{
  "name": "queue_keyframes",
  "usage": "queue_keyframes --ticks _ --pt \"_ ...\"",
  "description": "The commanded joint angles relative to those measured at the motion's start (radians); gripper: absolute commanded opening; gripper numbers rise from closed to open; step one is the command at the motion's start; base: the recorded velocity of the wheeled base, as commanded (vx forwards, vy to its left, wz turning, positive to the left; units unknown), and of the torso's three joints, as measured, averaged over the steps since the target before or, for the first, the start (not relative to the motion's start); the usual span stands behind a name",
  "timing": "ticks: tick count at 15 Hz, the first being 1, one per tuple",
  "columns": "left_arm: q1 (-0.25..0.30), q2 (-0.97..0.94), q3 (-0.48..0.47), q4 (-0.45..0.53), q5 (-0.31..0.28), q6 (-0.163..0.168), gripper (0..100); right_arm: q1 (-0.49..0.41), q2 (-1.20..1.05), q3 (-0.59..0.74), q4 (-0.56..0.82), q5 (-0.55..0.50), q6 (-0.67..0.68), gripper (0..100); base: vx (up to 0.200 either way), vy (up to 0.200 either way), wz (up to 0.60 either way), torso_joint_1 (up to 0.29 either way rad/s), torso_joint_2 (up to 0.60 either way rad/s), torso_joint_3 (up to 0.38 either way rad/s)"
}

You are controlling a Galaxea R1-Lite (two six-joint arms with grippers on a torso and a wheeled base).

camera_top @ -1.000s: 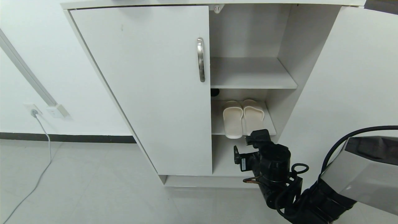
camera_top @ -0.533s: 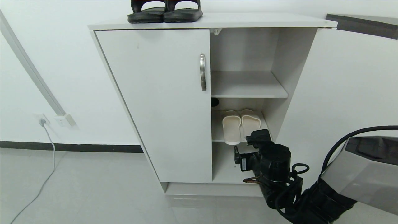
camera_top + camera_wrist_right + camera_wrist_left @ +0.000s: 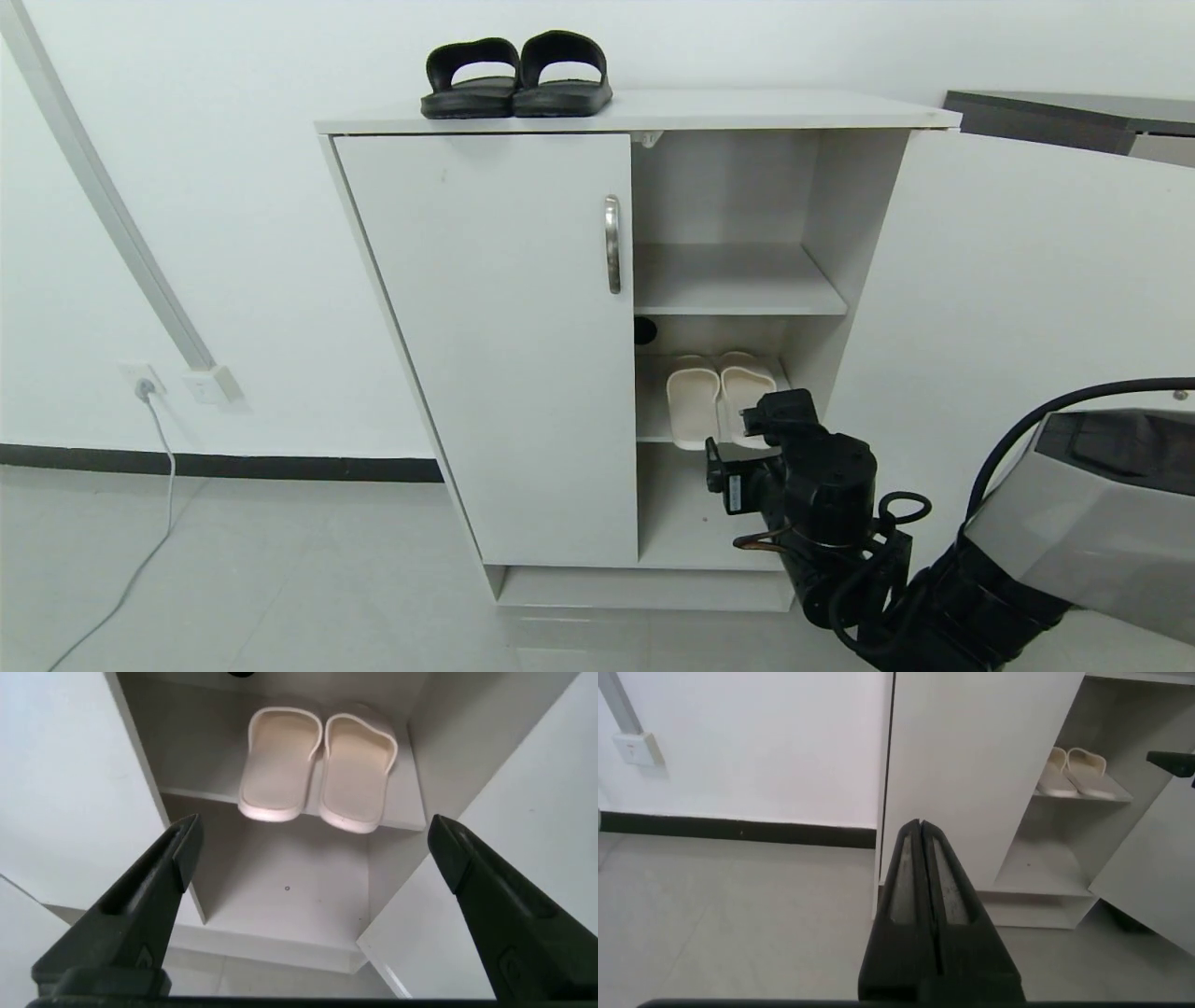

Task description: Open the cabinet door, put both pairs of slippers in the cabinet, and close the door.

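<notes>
The black rubber slide slippers (image 3: 516, 77) are sitting on top of the white wooden cabinet (image 3: 523, 373). They are probably light and bendy, and best pinched across both straps. The cream foam slippers (image 3: 719, 397) are lying on its middle shelf (image 3: 651, 413). The right gripper (image 3: 313, 835) is hovering before that shelf, jaws wide apart and empty. The left gripper (image 3: 921, 835) is showing jaws pressed together.

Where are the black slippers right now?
In the head view, the black slippers sit side by side on top of the cabinet, above its closed left door.
</notes>
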Motion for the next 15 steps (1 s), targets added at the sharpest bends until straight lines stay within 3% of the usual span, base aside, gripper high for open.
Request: queue_keyframes --ticks 1,8,15 --pt "0.000 0.001 0.000 0.000 0.000 -0.004 0 -0.001 0.003 0.004 -0.002 0.001 0.001 100 0.000 0.000 0.00 0.000 0.00 0.000" --pt "0.000 0.001 0.000 0.000 0.002 -0.005 0 -0.001 0.003 0.015 -0.006 0.002 0.000 100 0.000 0.000 0.00 0.000 0.00 0.000" --pt "0.000 0.002 0.000 0.000 0.002 -0.007 0 -0.001 0.003 0.019 -0.006 0.002 -0.002 100 0.000 0.200 0.00 0.002 0.00 0.004"
